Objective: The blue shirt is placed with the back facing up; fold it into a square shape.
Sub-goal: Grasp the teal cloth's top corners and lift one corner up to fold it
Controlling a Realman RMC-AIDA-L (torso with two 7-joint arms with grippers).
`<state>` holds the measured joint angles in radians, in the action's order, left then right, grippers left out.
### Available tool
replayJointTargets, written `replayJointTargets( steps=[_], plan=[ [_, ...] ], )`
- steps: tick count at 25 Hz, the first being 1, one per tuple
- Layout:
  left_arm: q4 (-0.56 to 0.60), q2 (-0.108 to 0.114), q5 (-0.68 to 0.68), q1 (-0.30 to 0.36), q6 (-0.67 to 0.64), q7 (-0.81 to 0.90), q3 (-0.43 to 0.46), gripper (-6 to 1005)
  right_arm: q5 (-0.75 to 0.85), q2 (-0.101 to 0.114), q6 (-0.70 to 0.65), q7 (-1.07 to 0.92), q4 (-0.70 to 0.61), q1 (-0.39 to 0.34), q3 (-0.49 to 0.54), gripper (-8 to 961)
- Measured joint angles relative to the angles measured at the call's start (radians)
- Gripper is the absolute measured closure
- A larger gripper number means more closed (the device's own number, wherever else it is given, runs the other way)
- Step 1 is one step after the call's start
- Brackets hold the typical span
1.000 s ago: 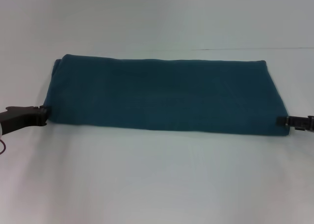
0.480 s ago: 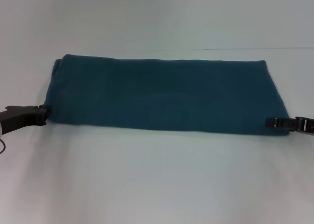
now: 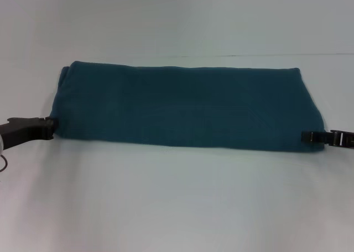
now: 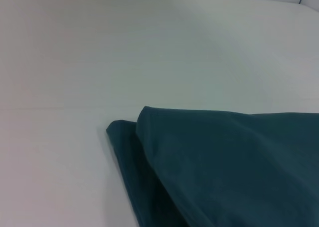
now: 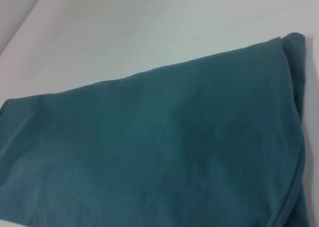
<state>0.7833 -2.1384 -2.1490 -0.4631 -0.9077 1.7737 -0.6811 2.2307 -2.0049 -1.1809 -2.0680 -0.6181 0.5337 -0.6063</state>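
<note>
Head view: the blue shirt [image 3: 185, 107] lies folded into a long band across the middle of the white table [image 3: 177, 202]. The left gripper [image 3: 48, 127] sits at the band's near-left corner, the right gripper [image 3: 310, 136] at its near-right corner, tips touching or perhaps pinching fabric; the grip itself cannot be told.
Left wrist view: a layered shirt corner [image 4: 124, 137] lies on the table.
Right wrist view: plain fabric [image 5: 159, 152], edges stacked.

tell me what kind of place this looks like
Probably a lab or test bench rather than a home: a bare white table, one folded blue shirt, and the left gripper and right gripper at its near corners.
</note>
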Motion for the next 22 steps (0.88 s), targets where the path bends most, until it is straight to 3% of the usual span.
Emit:
replayJointTargets(
  steps=[5,10,13,22],
  plan=[
    [-0.002,0.0,-0.001,-0.004,-0.001,0.002,0.0,996,0.0,-0.003,0.001,0.01,0.0,0.003,-0.002,316],
    [0.0,0.0,-0.002,-0.006,-0.002,0.002,0.0,996,0.001,-0.005,0.001,0.01,0.0,0.0,-0.003,572],
    [0.001,0.0,-0.002,-0.006,-0.002,0.002,0.0,997,0.001,-0.005,0.002,0.01,-0.001,-0.002,-0.003,815],
    [0.001,0.0,-0.002,-0.002,-0.004,0.003,0.001,997,-0.003,-0.005,0.007,0.031,-0.002,-0.009,0.013,930]
  ],
)
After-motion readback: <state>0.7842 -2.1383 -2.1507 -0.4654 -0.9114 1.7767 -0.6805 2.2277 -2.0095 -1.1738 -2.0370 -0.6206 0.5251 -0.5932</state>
